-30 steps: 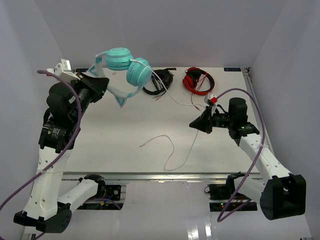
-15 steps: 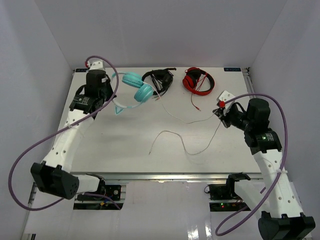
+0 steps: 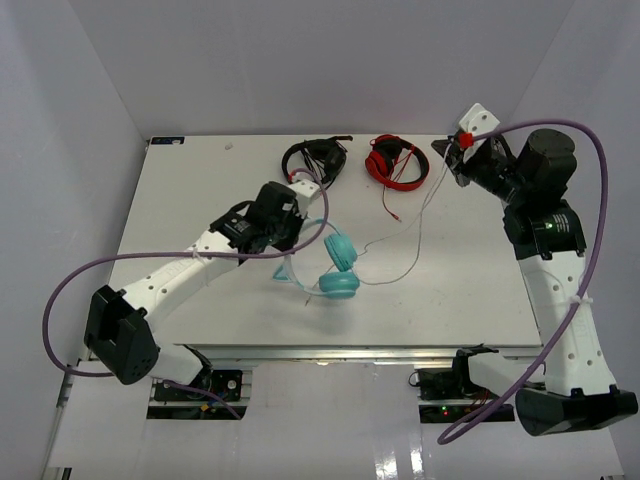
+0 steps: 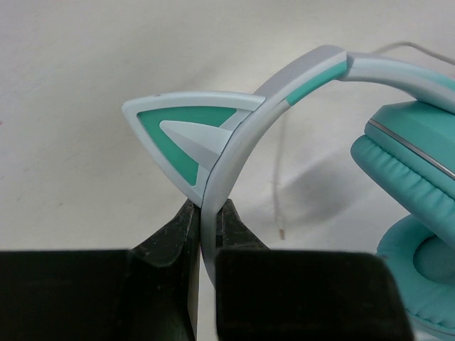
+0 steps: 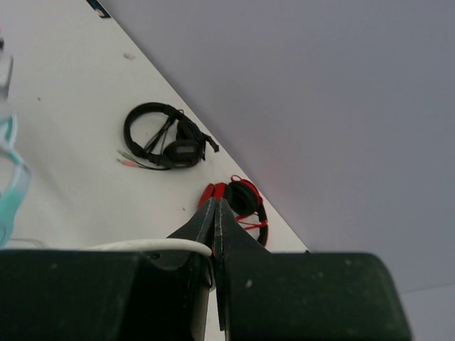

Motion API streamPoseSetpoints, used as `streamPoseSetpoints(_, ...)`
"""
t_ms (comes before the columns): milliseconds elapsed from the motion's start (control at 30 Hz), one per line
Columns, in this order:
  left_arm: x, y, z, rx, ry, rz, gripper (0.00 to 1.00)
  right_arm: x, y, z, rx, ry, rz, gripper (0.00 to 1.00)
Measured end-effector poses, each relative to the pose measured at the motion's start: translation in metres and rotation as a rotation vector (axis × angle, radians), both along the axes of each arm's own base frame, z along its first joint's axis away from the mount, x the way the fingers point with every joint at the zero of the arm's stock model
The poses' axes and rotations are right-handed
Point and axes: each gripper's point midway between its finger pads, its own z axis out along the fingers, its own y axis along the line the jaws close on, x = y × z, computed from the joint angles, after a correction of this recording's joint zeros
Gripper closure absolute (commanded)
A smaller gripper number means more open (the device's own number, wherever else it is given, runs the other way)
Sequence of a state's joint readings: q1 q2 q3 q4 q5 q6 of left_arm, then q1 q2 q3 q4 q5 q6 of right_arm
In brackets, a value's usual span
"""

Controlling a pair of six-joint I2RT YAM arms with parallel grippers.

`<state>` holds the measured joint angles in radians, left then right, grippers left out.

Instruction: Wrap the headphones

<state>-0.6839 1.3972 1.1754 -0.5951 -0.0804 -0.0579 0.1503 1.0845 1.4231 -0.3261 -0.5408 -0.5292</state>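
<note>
Headphones (image 3: 338,268) are hanging over mid-table in the overhead view, their round teal cups close together; whether they are touching the surface is hard to tell; the left gripper (image 3: 298,232) is partly hiding the pale headband; the thin white cable (image 3: 405,250) is running up to the raised right gripper (image 3: 452,158); the left wrist view is showing dark jaws pinching that smooth headband below a triangular cat-ear point (image 4: 181,135), with both padded cups (image 4: 402,167) cut off; the right wrist view is showing jaws gripping the cable, its far end hidden.
</note>
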Motion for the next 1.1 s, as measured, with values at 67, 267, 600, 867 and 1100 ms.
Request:
streamPoseSetpoints(67,-0.020,-0.028,0.001,-0.009,-0.005,-0.103,1.00,0.008,0.009,-0.001,0.042,0.032,0.023,0.92)
streamPoseSetpoints(267,-0.049,-0.066,0.006,-0.046,-0.024,-0.238,1.00,0.020,0.023,-0.018,0.117,0.140,0.059,0.92)
streamPoseSetpoints(600,-0.067,-0.097,0.021,-0.148,-0.049,-0.330,1.00,0.029,0.030,-0.051,0.132,0.222,0.052,0.92)
streamPoseSetpoints(867,-0.051,-0.081,0.026,-0.097,-0.118,-0.186,1.00,-0.014,0.069,-0.106,0.095,0.389,0.264,0.92)
streamPoseSetpoints(1100,-0.032,-0.068,0.029,-0.033,-0.124,-0.035,1.00,-0.079,0.092,-0.113,0.070,0.416,0.480,0.92)
